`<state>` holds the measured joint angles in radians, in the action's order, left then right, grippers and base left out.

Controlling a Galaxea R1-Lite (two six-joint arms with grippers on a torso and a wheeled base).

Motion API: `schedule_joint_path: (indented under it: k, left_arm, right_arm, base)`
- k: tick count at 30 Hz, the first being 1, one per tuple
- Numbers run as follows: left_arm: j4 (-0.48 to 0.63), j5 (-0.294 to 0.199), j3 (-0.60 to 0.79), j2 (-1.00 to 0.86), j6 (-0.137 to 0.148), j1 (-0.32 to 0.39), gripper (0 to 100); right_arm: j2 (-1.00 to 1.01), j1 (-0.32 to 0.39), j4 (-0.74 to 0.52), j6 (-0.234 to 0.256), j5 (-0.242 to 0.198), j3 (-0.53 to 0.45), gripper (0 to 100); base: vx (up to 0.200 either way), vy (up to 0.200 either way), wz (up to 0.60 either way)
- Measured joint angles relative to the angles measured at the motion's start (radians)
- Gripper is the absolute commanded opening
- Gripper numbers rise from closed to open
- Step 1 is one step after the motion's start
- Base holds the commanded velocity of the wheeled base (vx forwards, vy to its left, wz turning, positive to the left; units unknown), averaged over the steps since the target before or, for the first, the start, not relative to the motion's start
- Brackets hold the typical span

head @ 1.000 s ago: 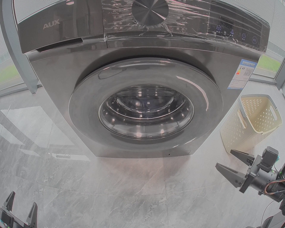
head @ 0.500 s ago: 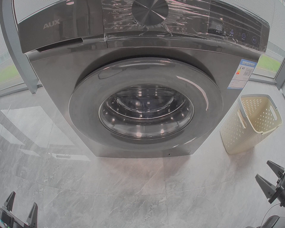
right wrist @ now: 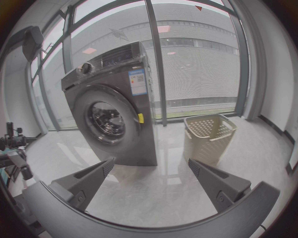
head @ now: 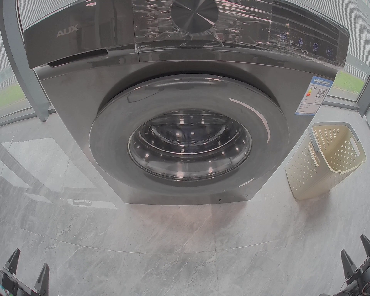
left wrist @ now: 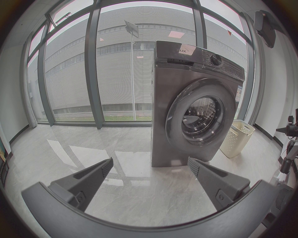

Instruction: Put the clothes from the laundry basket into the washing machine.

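Both spread open and empty, left pincer (head: 30, 259), right pincer (head: 354, 245), washing machine (head: 115, 127) door shut, laundry basket (head: 304, 173) beside it

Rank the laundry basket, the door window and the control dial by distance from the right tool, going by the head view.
1. laundry basket, on the floor at the right, just ahead of the right tool.
2. door window, middle of the washing machine front.
3. control dial, top of the panel, farthest.

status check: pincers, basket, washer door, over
Left pincer open, holding nothing; right pincer open, holding nothing. Laundry basket stands right of washing machine, no clothes showing. Machine door shut, in the way.
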<state>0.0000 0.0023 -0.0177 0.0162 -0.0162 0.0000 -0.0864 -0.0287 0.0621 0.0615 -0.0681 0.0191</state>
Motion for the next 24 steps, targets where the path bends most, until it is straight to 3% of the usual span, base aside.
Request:
schedule_joint_path:
  k: [5,8,10,15,18,21,24]
  left_arm:
    - [0.000,0.000,0.000,0.000,-0.001,0.000,100]
    - [0.000,0.000,0.000,0.000,0.000,0.000,100]
    - [0.000,0.000,0.000,0.000,0.000,0.000,100]
    - [0.000,0.005,0.000,0.000,-0.009,0.000,100]
    - [-0.001,0.010,0.000,0.000,-0.019,0.000,100]
    - [-0.002,0.010,0.000,0.000,0.007,0.000,100]
    - [-0.002,0.010,0.000,0.000,0.011,0.001,100]
  right_arm:
    - [0.046,0.022,-0.041,-0.013,0.181,-0.001,100]
    - [0.059,0.027,-0.052,-0.022,0.215,-0.001,100]
    - [0.064,0.029,-0.056,-0.033,0.196,-0.001,100]
    - [0.071,0.032,-0.066,-0.044,0.077,-0.001,100]
    - [0.073,0.034,-0.065,-0.056,0.060,-0.001,100]
    - [0.073,0.034,-0.064,-0.056,0.061,-0.001,100]
    - [0.074,0.034,-0.065,-0.055,0.063,-0.001,100]
  base:
    - [0.000,0.000,0.00]
    - [0.000,0.000,0.00]
    - [0.000,0.000,0.00]
    - [0.000,0.000,0.00]
    - [0.000,0.000,0.00]
    - [0.000,0.000,0.00]
    - [0.000,0.000,0.00]
